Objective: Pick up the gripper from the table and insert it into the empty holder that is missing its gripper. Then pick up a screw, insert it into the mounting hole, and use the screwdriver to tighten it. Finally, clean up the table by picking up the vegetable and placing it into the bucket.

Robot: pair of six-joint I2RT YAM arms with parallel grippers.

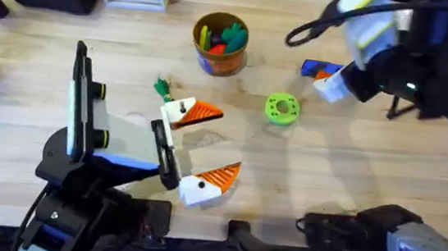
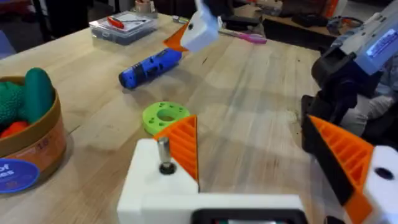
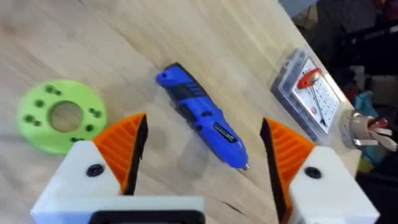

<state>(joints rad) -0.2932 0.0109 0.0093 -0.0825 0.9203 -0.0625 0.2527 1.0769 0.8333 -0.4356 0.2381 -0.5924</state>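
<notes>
Screwdriver (image 3: 202, 116), blue handle, lying flat on the wooden surface (image 1: 352, 163) beneath the right end effector (image 3: 202, 152), whose orange-padded fingers stand apart on either side of it, not touching. Green ring (image 1: 282, 108) just beside. Bucket (image 1: 220, 43) near the far middle, holding toys. Vegetable (image 1: 162, 86) near the left end effector (image 1: 210, 145), fingers apart.

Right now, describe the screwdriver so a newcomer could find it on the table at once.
Start at the ochre bucket near the table's far edge, then look toward the right arm's side, past the round lime-green ring. The screwdriver lies flat on the wood there, under the right pincer, whose orange fingers stand open either side of it. Its thick bright-blue handle and thin metal tip set it apart from the ring.
</notes>
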